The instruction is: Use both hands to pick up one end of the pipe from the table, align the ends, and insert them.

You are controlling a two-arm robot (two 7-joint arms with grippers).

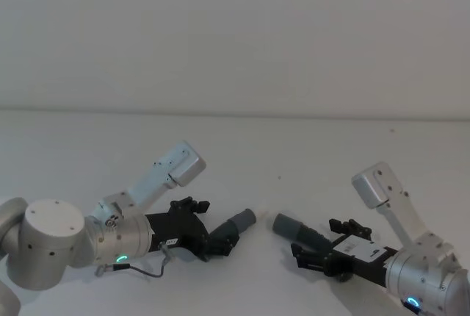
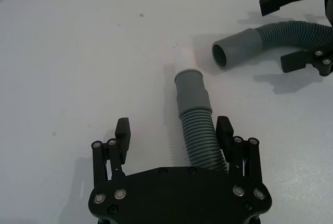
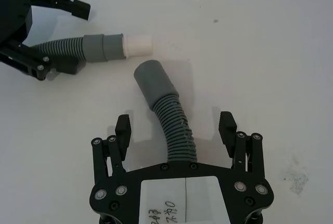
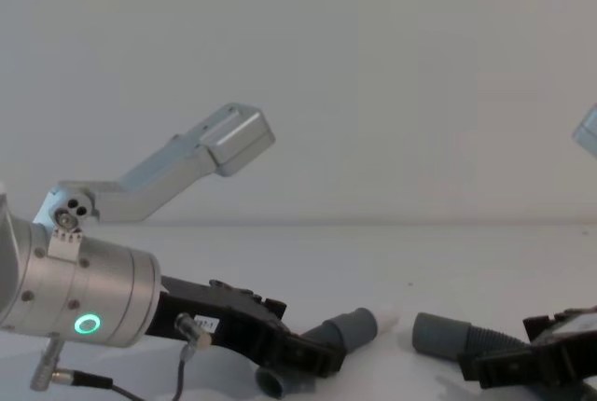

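The pipe lies on the white table as two corrugated grey pieces, their ends a short gap apart. The left piece has a grey cuff with a narrower white tip. My left gripper is open and straddles its ribbed part, which lies close to one finger. The right piece ends in a plain wider cuff. Open as well, my right gripper straddles it. In the head view the two cuffs face each other, with the left gripper and the right gripper behind them.
A plain pale wall stands behind the table's far edge. Both silver arms reach in low, the left arm with a green ring. White table top stretches beyond the hoses.
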